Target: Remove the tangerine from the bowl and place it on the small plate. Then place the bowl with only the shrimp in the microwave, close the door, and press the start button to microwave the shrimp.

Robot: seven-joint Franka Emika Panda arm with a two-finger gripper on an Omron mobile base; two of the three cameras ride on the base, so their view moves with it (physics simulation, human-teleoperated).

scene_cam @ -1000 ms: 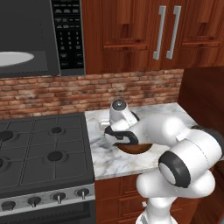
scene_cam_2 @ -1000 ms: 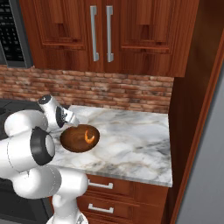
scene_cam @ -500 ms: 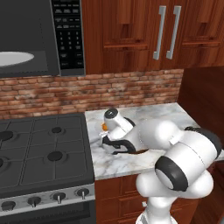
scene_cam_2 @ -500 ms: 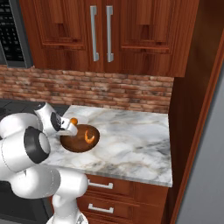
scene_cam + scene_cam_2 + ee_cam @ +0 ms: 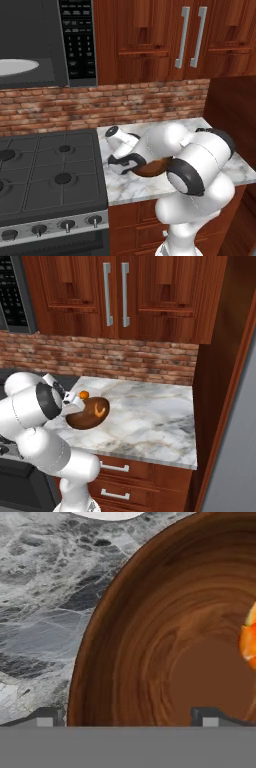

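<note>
**Open gripper poised over the bowl's rim on the marble counter**

We see the white arm bent low over the counter, its gripper spread wide and holding nothing. In the hand view the two dark fingertips stand far apart, one over the bare marble outside the rim, the other over the inside of the brown bowl. Whether either tip touches the wood we cannot tell from this close angle.

The bowl sits on the counter just right of the stove. From the right base view the curved orange shrimp lies inside it, and a slice of the same shrimp shows at the right edge of the hand view.

The tangerine sits outside the bowl, just behind its far rim in the right base view; it appears to rest on the small plate, whose white edge shows at the top of the hand view, though the arm hides most of that spot.

Up at the left, the microwave stands open, its white turntable on show beside the black keypad. Dark wood cabinets and a brick wall close the scene.
</note>
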